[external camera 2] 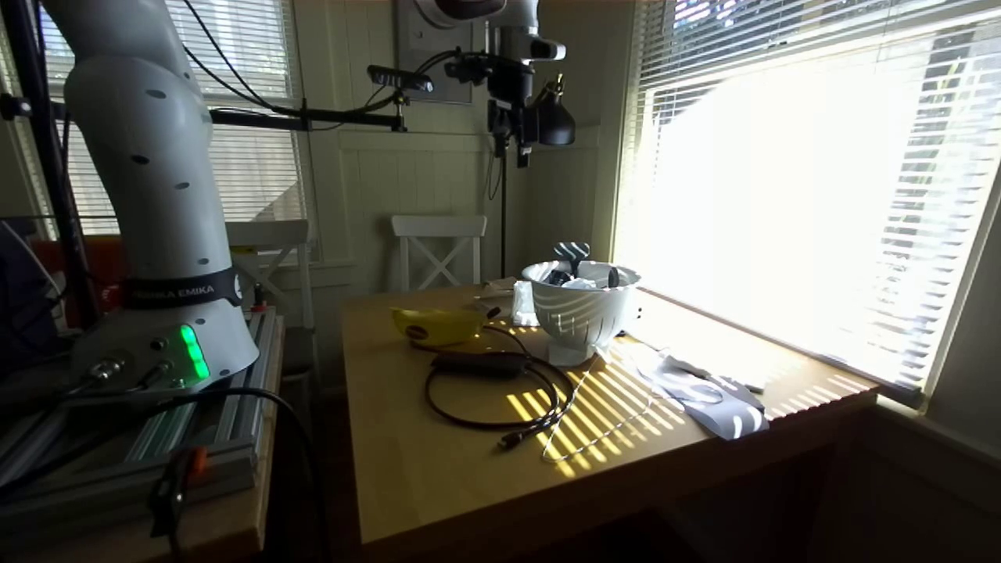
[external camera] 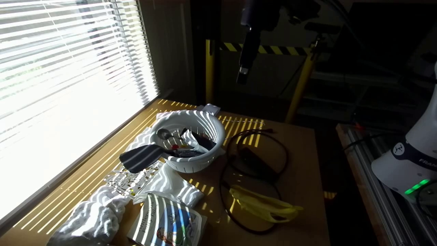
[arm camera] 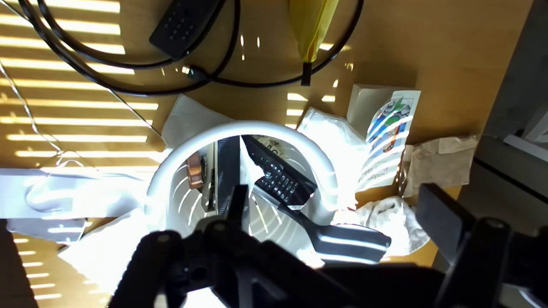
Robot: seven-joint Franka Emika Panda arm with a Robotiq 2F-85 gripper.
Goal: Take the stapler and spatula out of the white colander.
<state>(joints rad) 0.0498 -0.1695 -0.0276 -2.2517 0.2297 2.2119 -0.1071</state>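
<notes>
Seeing black two-fingered gripper (arm camera: 338,202) in lower part of wrist view, with fingers (arm camera: 443,218) spread wide apart. Hanging way up in top half of frame in both exterior views, well above round white slotted plastic-looking colander (external camera 2: 579,317). Look lower middle-right of wrist frame for black flat-bladed spatula (arm camera: 349,243): framed between fingers, but well below gripper. Sitting handle-in, with blade (external camera: 141,159) poking out over colander's rim, down and left of gripper in an exterior view.

The dark band (external camera 2: 177,292) around the robot arm (external camera 2: 148,156) reads “FRANKA EMIKA”. The book (external camera: 167,222) bears “Andersen” and “Fairy Tal”, line ends unclear.
</notes>
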